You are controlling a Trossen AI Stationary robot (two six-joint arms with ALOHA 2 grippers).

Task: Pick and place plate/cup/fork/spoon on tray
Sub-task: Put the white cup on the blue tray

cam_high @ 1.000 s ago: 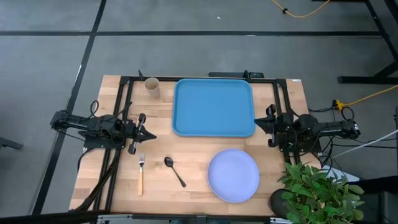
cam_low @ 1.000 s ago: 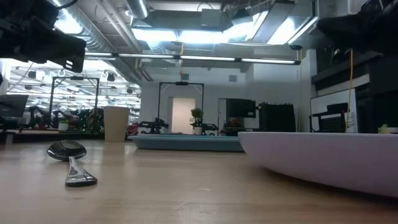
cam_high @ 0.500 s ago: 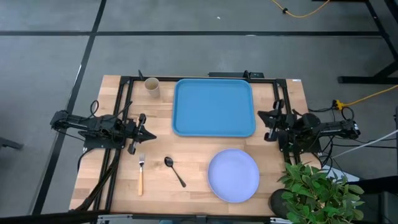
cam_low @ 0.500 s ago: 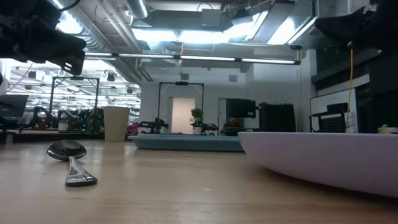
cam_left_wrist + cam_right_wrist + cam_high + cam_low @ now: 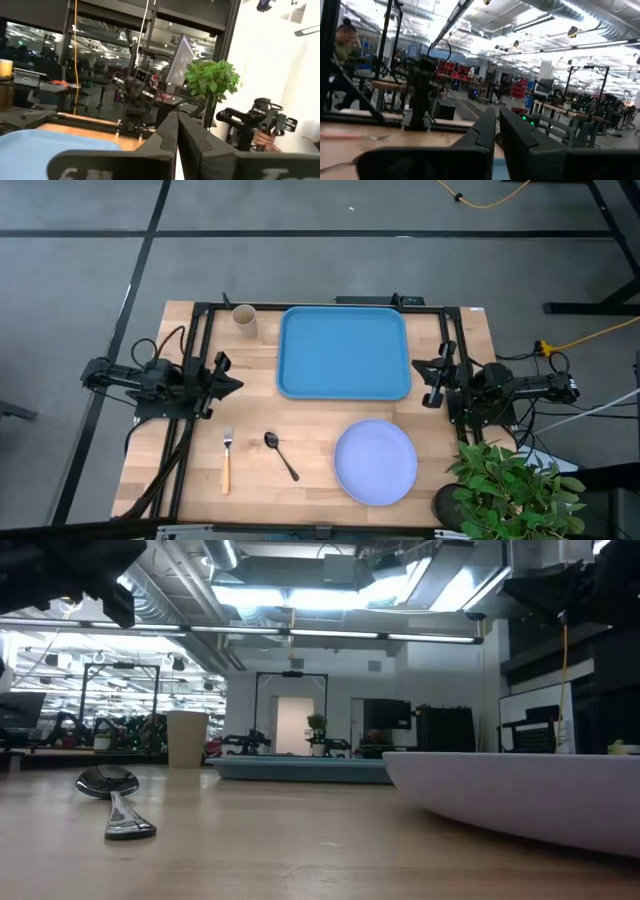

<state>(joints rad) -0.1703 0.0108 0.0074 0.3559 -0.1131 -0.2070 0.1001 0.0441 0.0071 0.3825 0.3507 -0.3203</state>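
the blue tray (image 5: 344, 352) is lying bare at the far middle of the worktop (image 5: 190, 480), with none of the tableware on it yet. the plate (image 5: 375, 461) is sitting on the wood just in front of the tray's right half, the spoon (image 5: 280, 453) and the fork (image 5: 226, 460) are lying side by side but apart toward the front left, and the cup (image 5: 244, 319) is standing upright just beside the tray's far left corner. in the last second both arms have been stirring: the left claw (image 5: 218, 374), which was hanging nearer the fork, is now drawn back toward the left edge and a little farther from the front, well apart from fork and cup alike. the right claw (image 5: 432, 381) has shifted slightly off the tray's right rim and is now hovering just beside it, behind the plate. in each wrist view the two dark fingers are lying pressed together with nothing between them, so both claws are closed and empty. the low view shows only dark arm parts high up at either side, so their height over the worktop is probably well clear but hard to judge. this looks like the opening of the task: the arms are repositioning, no item has been reached, and all four pieces remain to be picked.
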